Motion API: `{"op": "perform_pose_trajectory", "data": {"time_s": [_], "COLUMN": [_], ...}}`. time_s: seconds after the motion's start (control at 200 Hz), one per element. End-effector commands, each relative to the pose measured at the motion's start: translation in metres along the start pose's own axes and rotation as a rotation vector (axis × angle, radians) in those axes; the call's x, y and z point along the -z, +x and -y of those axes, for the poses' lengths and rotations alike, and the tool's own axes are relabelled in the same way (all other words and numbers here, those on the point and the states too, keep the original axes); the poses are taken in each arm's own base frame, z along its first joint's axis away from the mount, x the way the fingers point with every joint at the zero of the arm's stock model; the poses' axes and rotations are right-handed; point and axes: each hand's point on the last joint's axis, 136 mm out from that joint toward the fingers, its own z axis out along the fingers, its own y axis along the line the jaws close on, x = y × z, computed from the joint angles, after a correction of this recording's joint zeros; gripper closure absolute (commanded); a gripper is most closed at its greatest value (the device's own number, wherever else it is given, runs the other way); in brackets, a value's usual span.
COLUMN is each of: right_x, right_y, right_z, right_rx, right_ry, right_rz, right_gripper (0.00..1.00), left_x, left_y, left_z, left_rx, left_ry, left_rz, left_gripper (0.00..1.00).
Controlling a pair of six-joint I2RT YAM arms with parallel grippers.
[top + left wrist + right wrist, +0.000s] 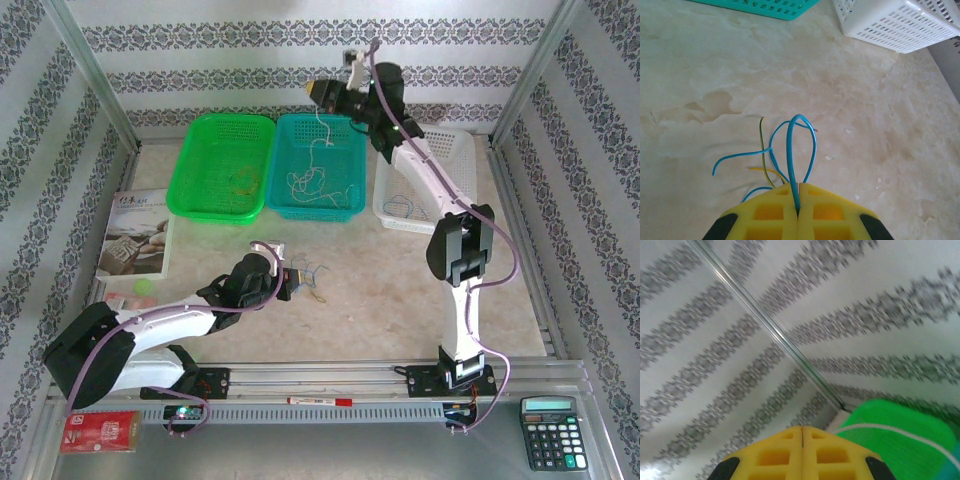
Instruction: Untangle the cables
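L hand (798, 192) nips blue cable (790, 145); loop long axis fwd.

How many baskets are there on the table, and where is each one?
3. The green basket stands far left, the teal basket right beside it in the middle, and the white basket further right, partly covered by the right arm. None seems hidden.
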Motion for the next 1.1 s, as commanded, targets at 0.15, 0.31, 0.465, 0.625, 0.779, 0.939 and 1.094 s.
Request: {"op": "perform_pose_trajectory", "data": {"time_s": [0.15,0.31,0.465,0.625,0.779,0.939,1.094], "right_x": [0.023,0.043,0.064,0.095,0.128,0.156,0.173], "right_y": [0.022,0.008,0.018,0.057,0.123,0.209,0.269], "right_z": [0.004,-0.026,-0.064,-0.094,-0.096,-0.071,-0.038], "right_rx": [0.083,0.104,0.114,0.120,0.083,0.041,-0.010], "right_ry": [0.100,0.084,0.035,0.014,0.047,0.158,0.254], "right_rz": [-0.063,-0.040,-0.034,-0.058,-0.092,-0.165,-0.231], "right_gripper": [0.44,0.41,0.43,0.43,0.43,0.43,0.42], "left_x": [0.007,0.009,0.009,0.012,0.018,0.022,0.021], "left_y": [-0.004,-0.009,-0.012,-0.015,-0.018,-0.020,-0.012], "left_z": [0.004,0.007,0.011,0.017,0.020,0.019,0.013], "left_rx": [-0.004,0.000,0.009,0.021,0.027,0.024,0.022], "left_ry": [0.002,0.010,0.027,0.055,0.069,0.067,0.050], "left_rz": [0.012,0.027,0.041,0.049,0.067,0.078,0.057], "left_gripper": [1.00,1.00,1.00,1.00,1.00,1.00,0.93]}}
